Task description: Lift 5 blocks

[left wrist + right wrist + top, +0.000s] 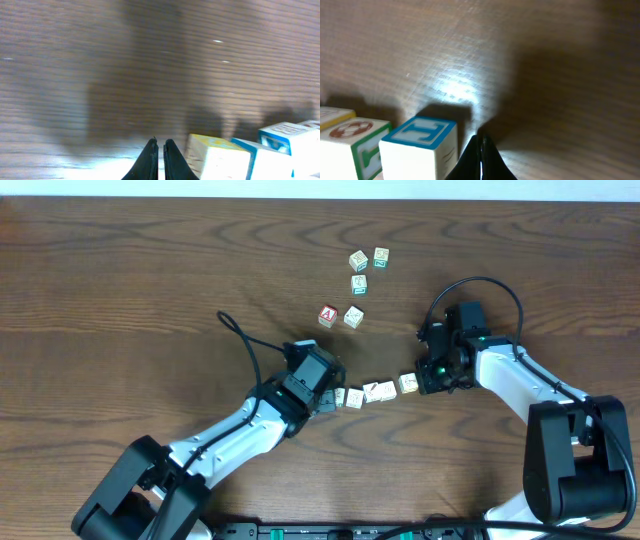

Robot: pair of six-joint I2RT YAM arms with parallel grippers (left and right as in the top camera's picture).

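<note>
A short row of several pale blocks (380, 391) runs across the table between my two grippers. My left gripper (333, 396) is shut and empty at the row's left end. In the left wrist view its tips (160, 145) stand just left of a yellow-topped block (215, 157), with blue-edged blocks (285, 142) beyond. My right gripper (424, 383) is shut and empty at the right end. In the right wrist view its tips (481, 140) sit beside a blue-topped block (420, 145), followed by a green-edged one (355, 145). The row rests on the table.
More loose cubes lie farther back: a pair (369, 258), one below them (359, 284), another (353, 317), and a cube with a red "A" face (328, 316). A black cable (245, 340) loops left of the left arm.
</note>
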